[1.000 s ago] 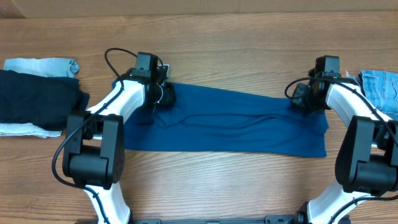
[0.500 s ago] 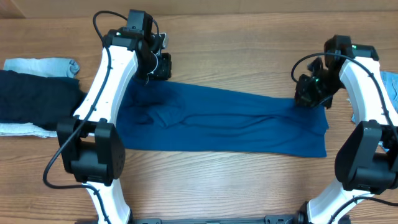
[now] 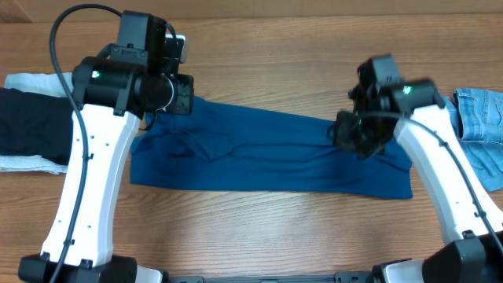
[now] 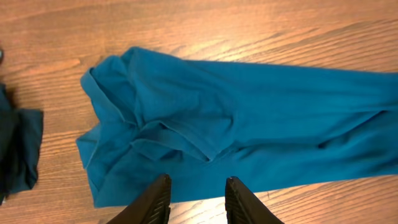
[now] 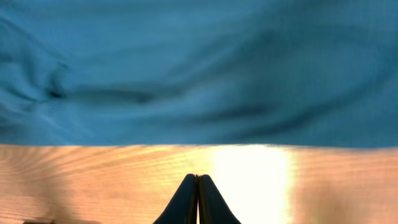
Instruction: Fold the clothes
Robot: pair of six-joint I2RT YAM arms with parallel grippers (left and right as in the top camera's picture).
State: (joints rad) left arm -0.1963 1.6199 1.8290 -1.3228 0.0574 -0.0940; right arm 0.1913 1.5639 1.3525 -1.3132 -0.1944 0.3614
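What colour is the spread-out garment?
Plain royal blue; this soft knit polo shirt shows best in the left wrist view.

Overhead looks down; wrist views, right perhaps nearer, share the shirt [image 3: 275, 157].

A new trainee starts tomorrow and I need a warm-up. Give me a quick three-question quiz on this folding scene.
1. True or false: the right gripper is shut on the shirt.
2. Which gripper is open? A left gripper, B right gripper.
3. Fill in: the denim lies off the shirt's ____ end, by the robot's sides.
Key: 1 false, it is shut but empty; 2 A; 3 right.
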